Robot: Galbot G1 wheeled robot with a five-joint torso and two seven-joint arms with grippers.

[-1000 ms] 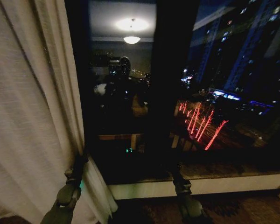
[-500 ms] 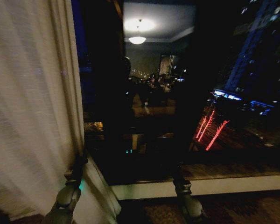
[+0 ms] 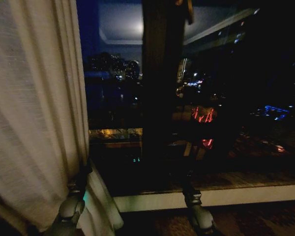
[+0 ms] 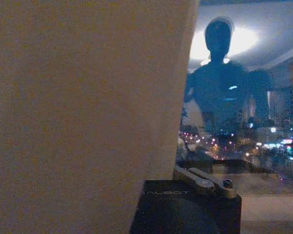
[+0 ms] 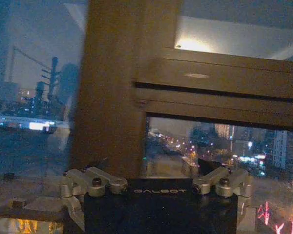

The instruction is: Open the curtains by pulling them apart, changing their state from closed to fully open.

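Now, starting at nine o'clock in the head view: sheer off-white curtain (image 3: 34,113), pleated and gathered into a bunch, hanging from the top edge to the bottom and covering the left third of the window (image 3: 118,98). Pressed against the inner edge of that bunch at about seven o'clock, the left gripper (image 3: 82,169), dark arm rising from the bottom edge, a small green light on its wrist. State of the jaws: closed, tips lost in the folds. From the left wrist view, the same curtain (image 4: 83,107) lying right over the gripper housing and hiding its left part, one metal linkage left showing beside the cloth.

Toward twelve o'clock in the head view, dark bare glass with city lights and a faint ceiling reflection, then a wide vertical window post (image 3: 160,88) running top to bottom. Below, a pale sill (image 3: 221,195) along the glass from six to three o'clock.

At about five o'clock, the right gripper (image 3: 188,178), raised in front of the sill, apart from any fabric. In the right wrist view, the right gripper (image 5: 158,183) with linkages splayed to both sides, jaws spread wide and holding nothing, brown post (image 5: 119,87) straight ahead.
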